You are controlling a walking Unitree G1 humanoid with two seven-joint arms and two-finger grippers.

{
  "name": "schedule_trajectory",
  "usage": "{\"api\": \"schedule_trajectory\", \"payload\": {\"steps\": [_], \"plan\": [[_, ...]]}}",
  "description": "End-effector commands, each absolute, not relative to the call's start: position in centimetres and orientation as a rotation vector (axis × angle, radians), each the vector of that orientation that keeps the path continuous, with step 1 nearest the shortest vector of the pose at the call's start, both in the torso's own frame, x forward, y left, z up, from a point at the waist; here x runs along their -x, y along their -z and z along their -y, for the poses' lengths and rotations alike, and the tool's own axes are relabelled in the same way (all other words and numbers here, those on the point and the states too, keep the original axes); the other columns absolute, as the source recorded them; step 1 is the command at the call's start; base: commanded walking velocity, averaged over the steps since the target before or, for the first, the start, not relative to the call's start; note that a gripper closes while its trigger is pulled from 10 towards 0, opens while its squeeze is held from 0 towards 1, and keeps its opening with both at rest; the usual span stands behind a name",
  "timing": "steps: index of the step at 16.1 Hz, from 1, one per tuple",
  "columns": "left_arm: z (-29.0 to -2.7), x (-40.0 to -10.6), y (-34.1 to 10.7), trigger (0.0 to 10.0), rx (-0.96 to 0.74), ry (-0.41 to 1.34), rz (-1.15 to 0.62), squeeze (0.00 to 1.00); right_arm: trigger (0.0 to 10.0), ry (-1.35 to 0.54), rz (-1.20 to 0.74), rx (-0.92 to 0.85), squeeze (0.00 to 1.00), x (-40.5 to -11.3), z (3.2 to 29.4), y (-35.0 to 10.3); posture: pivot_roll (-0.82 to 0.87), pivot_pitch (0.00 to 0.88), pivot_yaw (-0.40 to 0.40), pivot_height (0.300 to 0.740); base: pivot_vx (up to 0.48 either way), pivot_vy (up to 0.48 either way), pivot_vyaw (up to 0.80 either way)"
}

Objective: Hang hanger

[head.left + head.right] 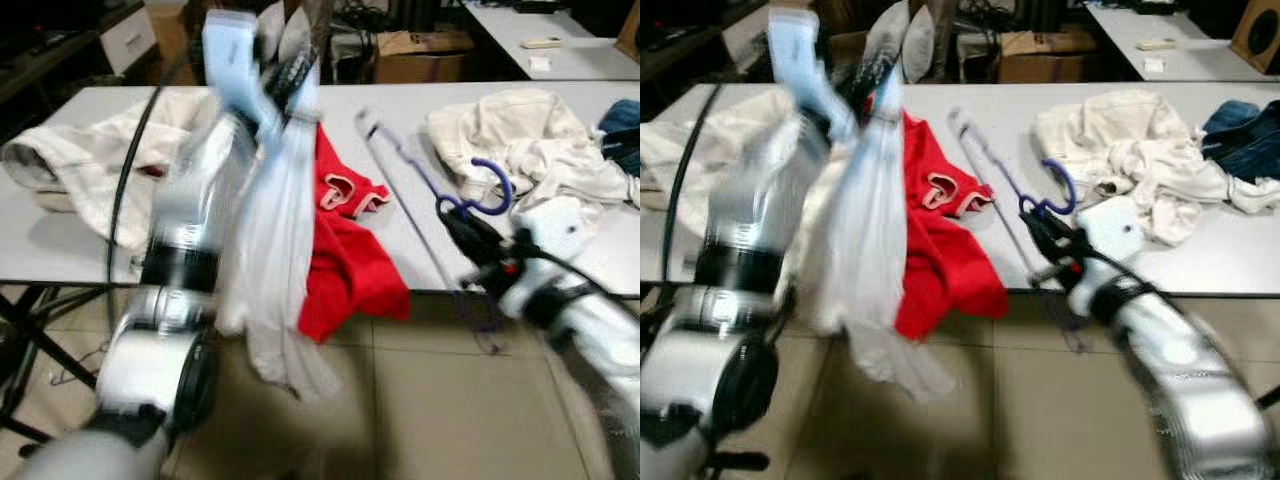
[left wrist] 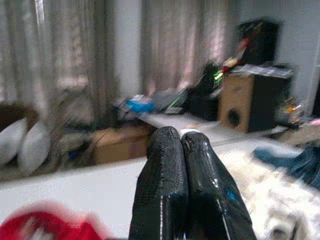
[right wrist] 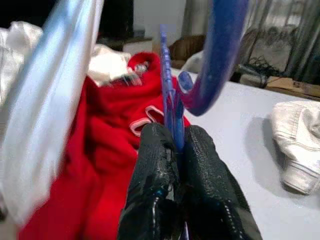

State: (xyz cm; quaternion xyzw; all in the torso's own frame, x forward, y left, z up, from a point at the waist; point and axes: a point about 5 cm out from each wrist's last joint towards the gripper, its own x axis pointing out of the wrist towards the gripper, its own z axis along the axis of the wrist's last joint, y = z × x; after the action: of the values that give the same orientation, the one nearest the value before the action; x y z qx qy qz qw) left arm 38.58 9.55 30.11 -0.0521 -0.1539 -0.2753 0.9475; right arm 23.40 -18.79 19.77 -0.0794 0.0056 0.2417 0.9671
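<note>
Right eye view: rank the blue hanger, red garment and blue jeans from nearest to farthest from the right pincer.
1. Blue hanger: clamped in the right pincer.
2. Red garment: to the pincer's left, draped over the table edge.
3. Blue jeans: far right of the table.

Both head cameras look forward and down across the tabletop [image 1: 420, 120] from beyond its near edge, sharing the red garment [image 1: 940, 240]. The left wrist camera peers closely along its end effector [image 2: 181, 145] toward the tabletop's far edge; the right wrist camera hugs its end effector [image 3: 177, 142], facing the same red garment.
</note>
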Motion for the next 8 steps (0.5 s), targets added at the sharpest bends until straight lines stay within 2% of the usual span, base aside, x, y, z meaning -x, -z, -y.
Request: {"api": "schedule_trajectory", "payload": {"steps": [1,3,4,5,8], "plan": [[-11.2,-38.9,-33.9,10.0,0.100,0.543,0.446,0.00,10.0,-0.609,0.017,0.166,0.00,-22.6,18.9,-21.3,-0.02,0.000,0.038,0.740,0.296,0.000,0.00],[-11.6,-39.5,-36.4,10.0,0.087,0.535,0.499,0.00,10.0,-0.705,-0.008,0.218,0.00,-21.7,20.0,-22.2,-0.01,0.000,0.030,0.740,0.300,0.000,0.00],[-11.9,-39.9,-38.7,10.0,0.051,0.513,0.535,0.00,10.0,-0.860,-0.064,0.262,0.00,-20.3,21.4,-23.3,0.00,0.000,0.027,0.740,0.296,0.000,0.00],[-11.9,-40.0,-39.4,10.0,0.034,0.508,0.542,0.00,10.0,-0.917,-0.073,0.260,0.00,-19.8,21.7,-23.8,-0.01,0.000,0.028,0.740,0.292,0.000,0.00],[-10.8,-40.0,-40.3,10.0,0.012,0.551,0.545,0.00,10.0,-1.080,-0.058,0.182,0.00,-19.7,20.6,-24.8,0.00,0.000,0.027,0.740,0.294,0.000,0.00]]}}
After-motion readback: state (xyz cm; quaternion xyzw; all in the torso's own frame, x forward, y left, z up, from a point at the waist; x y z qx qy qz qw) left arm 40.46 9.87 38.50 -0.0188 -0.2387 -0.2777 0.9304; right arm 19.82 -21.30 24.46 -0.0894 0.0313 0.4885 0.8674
